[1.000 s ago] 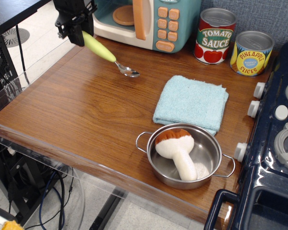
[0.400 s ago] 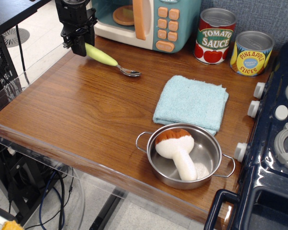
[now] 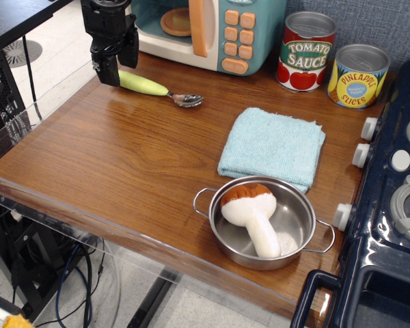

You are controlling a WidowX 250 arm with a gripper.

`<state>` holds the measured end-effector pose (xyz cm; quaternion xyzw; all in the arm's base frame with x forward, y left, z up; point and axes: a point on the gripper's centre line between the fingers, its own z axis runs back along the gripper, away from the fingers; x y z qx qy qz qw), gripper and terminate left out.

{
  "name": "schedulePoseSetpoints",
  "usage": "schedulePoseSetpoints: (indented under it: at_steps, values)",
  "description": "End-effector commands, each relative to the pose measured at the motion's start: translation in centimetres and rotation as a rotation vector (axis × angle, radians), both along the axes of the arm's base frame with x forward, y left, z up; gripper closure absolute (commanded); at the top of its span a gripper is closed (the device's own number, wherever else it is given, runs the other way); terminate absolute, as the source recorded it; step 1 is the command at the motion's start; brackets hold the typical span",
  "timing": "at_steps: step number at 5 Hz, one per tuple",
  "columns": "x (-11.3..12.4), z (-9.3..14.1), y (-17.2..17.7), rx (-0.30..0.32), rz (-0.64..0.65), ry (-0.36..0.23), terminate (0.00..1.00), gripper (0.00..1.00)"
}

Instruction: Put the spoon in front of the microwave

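One arm works at the far left of the table (image 3: 123, 171), its fingers (image 3: 113, 72) low over the handle end of the spoon (image 3: 157, 90). The spoon lies flat on the wood just in front of the microwave (image 3: 212, 31). Its long axis runs left to right with a slight slant toward the near edge, yellow-green handle under the fingers, silver bowl pointing right toward the blue cloth (image 3: 272, 147). This looks like the placing step, nearly finished. Whether the fingers grip the handle or have let go I cannot tell; the dark housing hides the contact. Next comes a clear release and a straight lift, without dragging the handle.
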<state>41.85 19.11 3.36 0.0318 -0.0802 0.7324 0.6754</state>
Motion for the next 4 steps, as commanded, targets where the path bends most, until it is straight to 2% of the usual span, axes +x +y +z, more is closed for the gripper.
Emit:
schedulePoseSetpoints:
  at_steps: [1,3,4]
  values:
    - [0.1,3.5,-1.6,0.023,-0.050,-0.020,0.00,0.00]
    - [0.0,8.0,-2.6,0.020,-0.108,0.017,0.00,0.00]
    - [-1.3,8.3,-3.3,0.010,-0.189,0.057,0.00,0.00]
